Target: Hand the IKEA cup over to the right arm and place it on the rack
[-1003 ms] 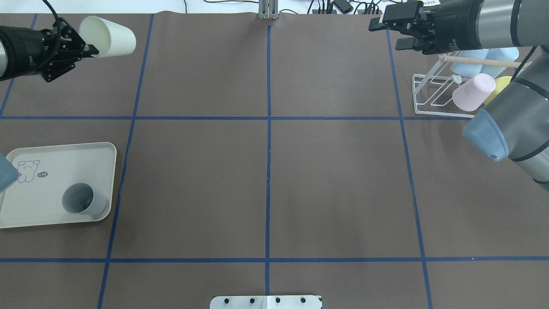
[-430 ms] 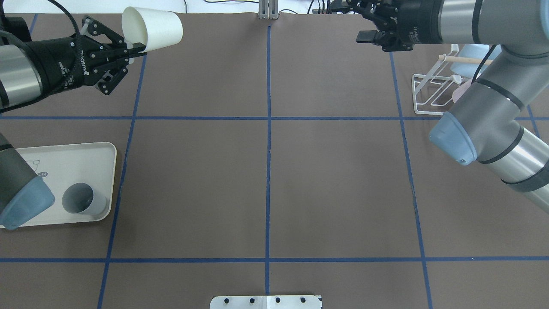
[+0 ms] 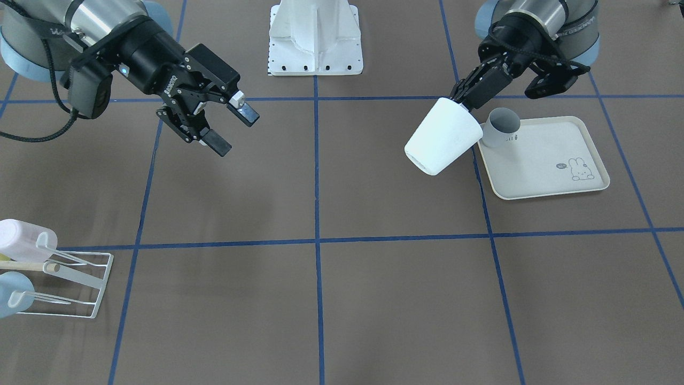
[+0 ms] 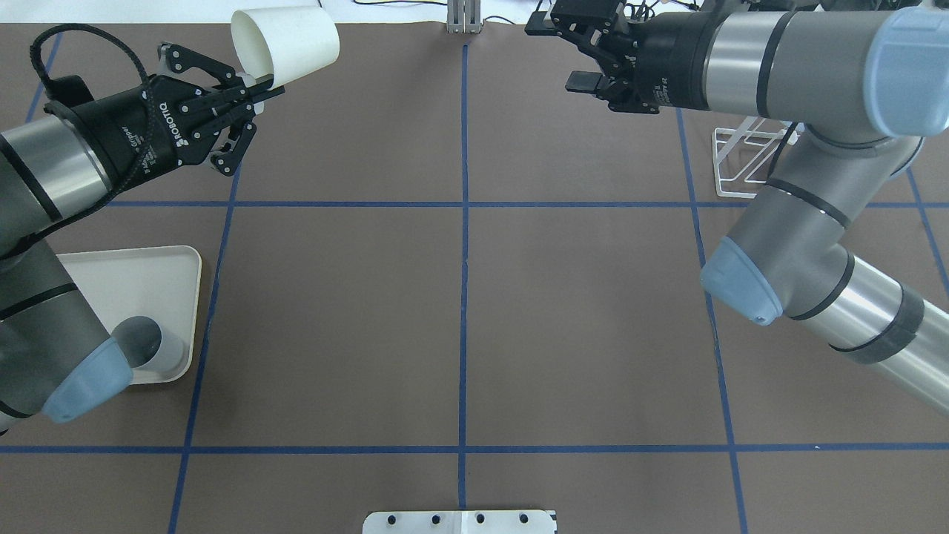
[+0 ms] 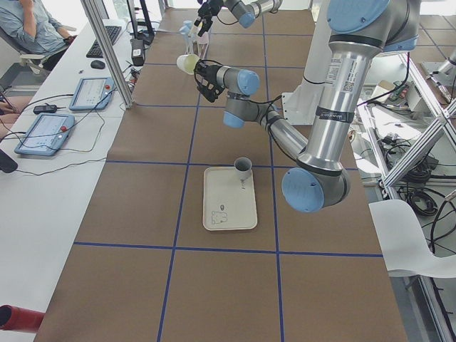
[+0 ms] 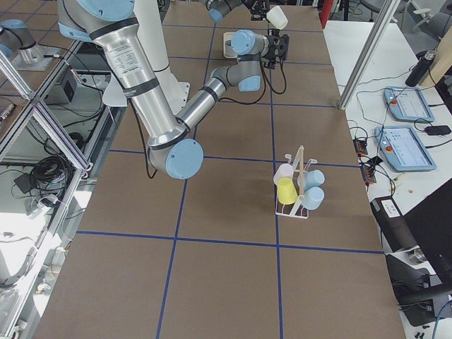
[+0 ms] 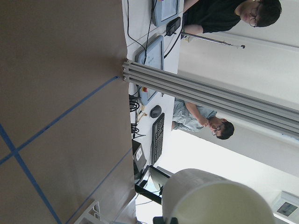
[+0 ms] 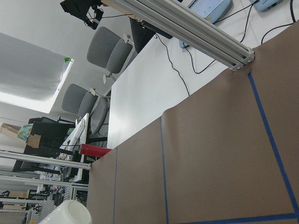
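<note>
Closest to the robot's base, your left arm (image 4: 33,311) has swung its elbow in over the cream tray (image 4: 167,267) since a moment ago. Overhead it now hides the rabbit drawing (image 3: 577,170) and crowds the grey cup (image 4: 152,343), which stands upright in the tray's corner just as it did. On the other side, the right arm (image 4: 797,215) has pushed in toward the middle too, and overhead it now covers most of the rack (image 4: 730,159). From the front you can see part of that rack, with a pink cup (image 3: 24,240) and a pale blue cup (image 3: 12,297) hung on it beside the wooden dowel (image 3: 21,266).

Farther out, both grippers have closed in on the blue centre line (image 4: 464,297). The white cup (image 4: 293,35) is up in the air over the far left part of the table (image 4: 460,371), a little nearer the centre than before and well apart from the rack. It lies on its side, with its long axis across the table, its mouth facing back toward the left arm and its base aimed at the right gripper (image 4: 556,55). It looks about level, though from these angles you can't be sure of the tilt.

The left gripper (image 4: 265,83) has its fingers pinched nearly together on the cup's rim, with the wall between them. The right gripper's fingers are spread wide, holding and touching nothing, well short of the cup.
</note>
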